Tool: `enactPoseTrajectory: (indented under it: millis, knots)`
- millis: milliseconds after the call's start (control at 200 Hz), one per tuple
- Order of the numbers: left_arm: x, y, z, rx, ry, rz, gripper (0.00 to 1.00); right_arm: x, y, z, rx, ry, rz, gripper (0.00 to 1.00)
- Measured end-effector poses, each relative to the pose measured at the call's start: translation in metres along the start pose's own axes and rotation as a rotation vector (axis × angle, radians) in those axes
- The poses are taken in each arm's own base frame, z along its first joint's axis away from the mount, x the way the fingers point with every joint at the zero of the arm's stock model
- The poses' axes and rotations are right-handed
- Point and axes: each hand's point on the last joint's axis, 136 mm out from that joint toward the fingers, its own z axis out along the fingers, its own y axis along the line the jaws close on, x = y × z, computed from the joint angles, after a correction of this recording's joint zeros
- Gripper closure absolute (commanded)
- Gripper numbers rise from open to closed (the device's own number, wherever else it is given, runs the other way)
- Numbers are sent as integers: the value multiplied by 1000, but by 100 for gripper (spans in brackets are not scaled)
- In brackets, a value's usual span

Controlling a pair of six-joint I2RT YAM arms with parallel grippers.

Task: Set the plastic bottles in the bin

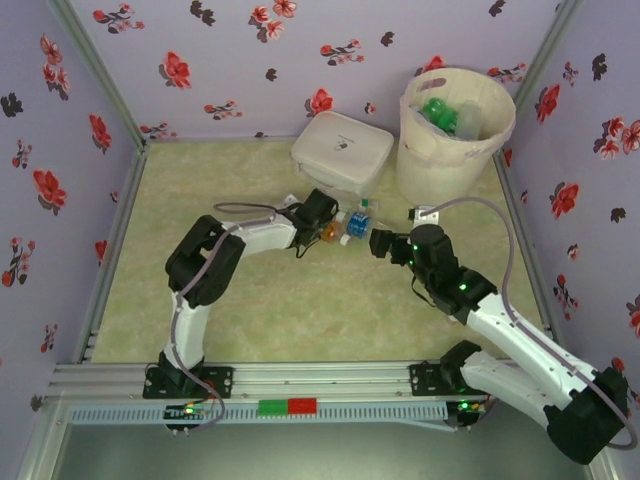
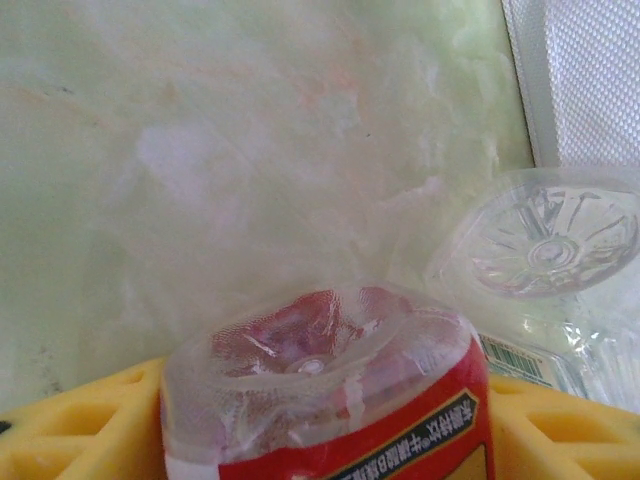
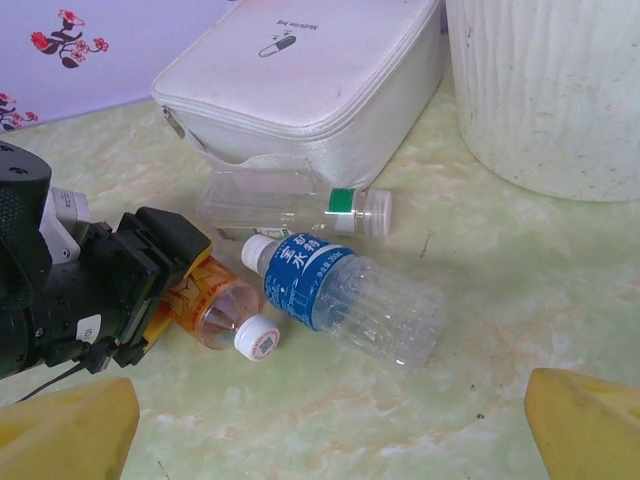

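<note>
Plastic bottles [image 3: 290,200] lie on the bench [image 3: 520,270] beside a white case [image 3: 300,90].
My left claw [image 1: 325,225] straddles the red-labelled bottle [image 2: 330,400]; I cannot tell whether it grips. My right claw [image 1: 383,243] hangs released near the blue-labelled bottle [image 3: 340,290]. The bin [image 1: 440,150] stands far right, a green bottle [image 1: 436,108] inside.

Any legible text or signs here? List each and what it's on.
"宝水": white, on the blue-label bottle; smaller characters unreadable.
White case: pill symbol, upside-down word too small.
Red-label bottle: white Chinese print, blurred.
Clear bottle: barcode, digits unreadable.
</note>
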Motion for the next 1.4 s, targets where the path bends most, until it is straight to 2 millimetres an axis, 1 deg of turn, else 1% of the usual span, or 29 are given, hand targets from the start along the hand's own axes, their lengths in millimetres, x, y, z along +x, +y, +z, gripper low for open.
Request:
enactPoseTrajectory:
  millis: [155, 275, 355, 535, 710, 765, 845, 1005, 1140, 1210, 1285, 1400]
  knots:
    - [-4, 6, -6, -5, -13, 40, 65, 5, 6, 3, -33, 19, -2, 0]
    - [-11, 8, -22, 13, -28, 88, 66, 10, 10, 8, -52, 43, -13, 0]
    - [-19, 1, -37, 59, -42, 118, 66, 12, 17, 10, -87, 54, -26, 0]
    - [-37, -22, -80, 202, -87, 200, 67, 15, 42, 14, -216, 77, -54, 0]
    - [-49, -34, -116, 321, -121, 279, 67, 31, 66, 24, -343, 155, -70, 0]
    - [-49, -37, -124, 354, -120, 301, 67, 36, 75, 28, -390, 187, -73, 1]
    - [-47, -40, -134, 399, -109, 326, 66, 42, 90, 34, -458, 228, -78, 4]
    - [-37, -42, -149, 482, -54, 355, 65, 43, 118, 45, -579, 283, -80, 21]
    - [-28, -37, -156, 533, -11, 360, 64, 42, 137, 55, -657, 310, -78, 34]
    - [-26, -35, -160, 552, -3, 359, 64, 43, 144, 58, -694, 328, -75, 35]
    - [-27, -33, -165, 568, -2, 357, 64, 46, 152, 59, -739, 346, -69, 33]
    - [-28, -37, -173, 600, -1, 352, 64, 48, 160, 58, -796, 363, -51, 32]
